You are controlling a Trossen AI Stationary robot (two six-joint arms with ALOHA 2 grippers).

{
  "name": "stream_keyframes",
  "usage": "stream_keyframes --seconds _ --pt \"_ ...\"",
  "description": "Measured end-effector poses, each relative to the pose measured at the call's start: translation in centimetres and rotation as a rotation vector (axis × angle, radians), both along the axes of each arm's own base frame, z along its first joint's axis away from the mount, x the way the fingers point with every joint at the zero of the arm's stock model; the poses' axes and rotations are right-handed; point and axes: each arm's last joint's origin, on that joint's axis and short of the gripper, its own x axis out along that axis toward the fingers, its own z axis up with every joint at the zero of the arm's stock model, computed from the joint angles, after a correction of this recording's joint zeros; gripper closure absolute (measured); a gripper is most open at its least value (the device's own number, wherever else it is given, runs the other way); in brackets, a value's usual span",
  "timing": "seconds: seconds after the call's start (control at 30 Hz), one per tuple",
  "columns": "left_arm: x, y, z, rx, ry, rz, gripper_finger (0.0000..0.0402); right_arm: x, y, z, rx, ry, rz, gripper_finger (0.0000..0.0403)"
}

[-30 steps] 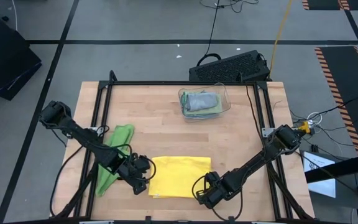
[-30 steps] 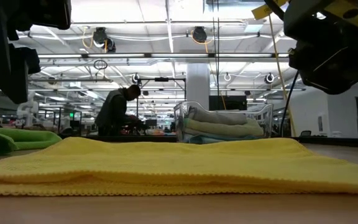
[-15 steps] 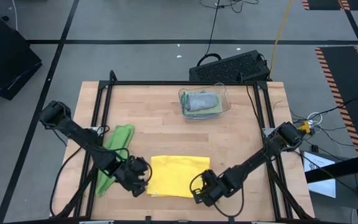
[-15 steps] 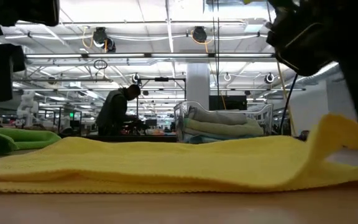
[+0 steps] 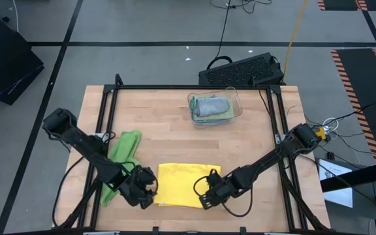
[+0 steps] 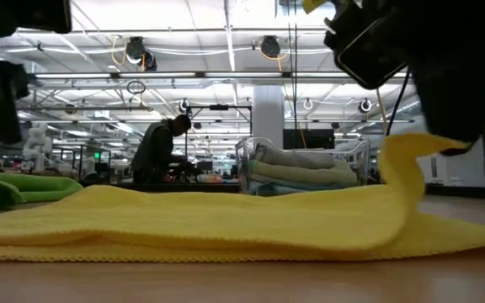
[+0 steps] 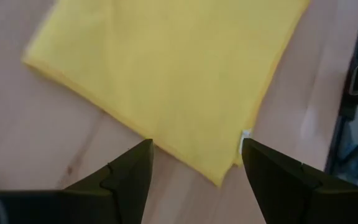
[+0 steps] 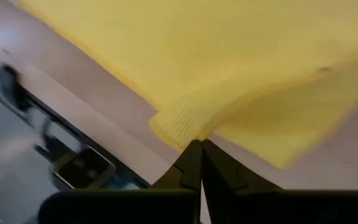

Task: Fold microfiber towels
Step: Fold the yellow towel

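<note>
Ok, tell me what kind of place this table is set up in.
Probably a large open lab or workshop. The low view shows long ceiling strip lights and a person at a bench behind the table; the high view shows loose cables across a taped grey floor.

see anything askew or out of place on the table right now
Only the bright green towel: it lies crumpled under the left arm, near the table's left edge. The yellow towel's raised corner is simply pinched in the right hand.

Big open hall behind the wooden table (image 5: 175, 137), ceiling lights (image 6: 269, 45) glowing, a person (image 6: 160, 150) bending over a bench, cables trailing across grey floor (image 5: 149, 26).
</note>
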Motion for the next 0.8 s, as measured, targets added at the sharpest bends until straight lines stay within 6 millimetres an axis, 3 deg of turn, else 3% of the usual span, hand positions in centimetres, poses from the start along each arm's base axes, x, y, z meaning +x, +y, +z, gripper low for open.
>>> stream_keyframes --seconds 0.3,0.63,0.8 --pt "0.1 -2.4 -3.3 -0.074 0.086 0.009 0.0156 -1.8 -2.5 0.3 -0.03 0.224 0.202 0.0403" --pt "0.0 -3.2 -3.2 -0.155 0.071 0.025 0.0156 -2.1 -2.6 0.0 -0.021 0.228 0.243 0.0403" --pt "-0.4 -4.4 -2.8 -0.105 -0.028 -0.109 0.0156 -1.5 -2.2 -0.2 0.023 0.141 0.242 0.0403"
